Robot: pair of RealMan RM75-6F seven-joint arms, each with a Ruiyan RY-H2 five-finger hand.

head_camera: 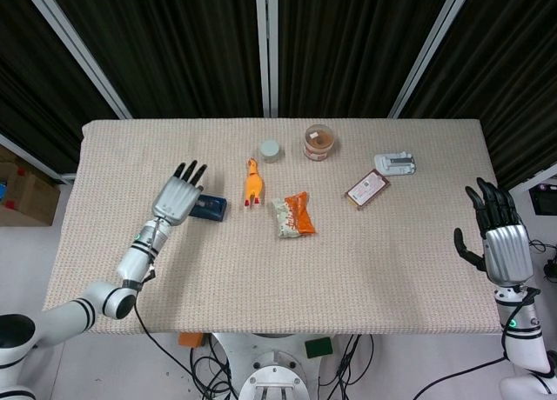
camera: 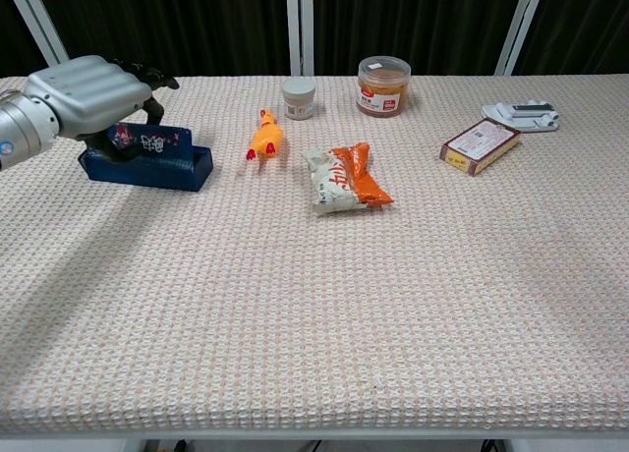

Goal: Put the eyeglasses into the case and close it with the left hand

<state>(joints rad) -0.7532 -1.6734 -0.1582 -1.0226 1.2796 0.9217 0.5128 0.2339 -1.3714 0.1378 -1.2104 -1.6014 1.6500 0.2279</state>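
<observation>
Nearest the robot, at the table's right edge and off the woven beige tablecloth (head_camera: 348,270): right hand (head_camera: 498,235), silver back and black fingers, raised with fingers spread apart and grasping nothing; seen only in the head view

Further in, on the left side of the cloth: dark blue hard-shell eyeglass case (camera: 147,158), lying lengthwise with its lid partly raised, still open. Left hand (camera: 93,93) at the case's left end, palm down, dark fingers bent over the top edge of the raised lid; pressing on the lid, not gripping. In the head view only the right end of the case (head_camera: 210,210) showing past the hand (head_camera: 177,200). Eyeglasses not visible; cannot tell from the pictures whether inside the case

Around the middle of the table: orange and white crinkled snack packet (camera: 346,179), lying flat, well apart from the case. Just behind and to its left, a small orange rubber chicken toy (camera: 263,135) with red feet, lying on its side between case and packet, touching neither

To the right, near the far right corner: flat brown rectangular box with a pale label (camera: 480,144), set at an angle. Just beyond it, a white and grey flat device (camera: 521,112), apart from the box

Farthest back, near the centre of the far edge: small grey-white lidded jar (camera: 299,97), upright, and beside it to the right a clear round tub with a clear lid and red label (camera: 383,85), also upright, the two near each other but not touching
</observation>
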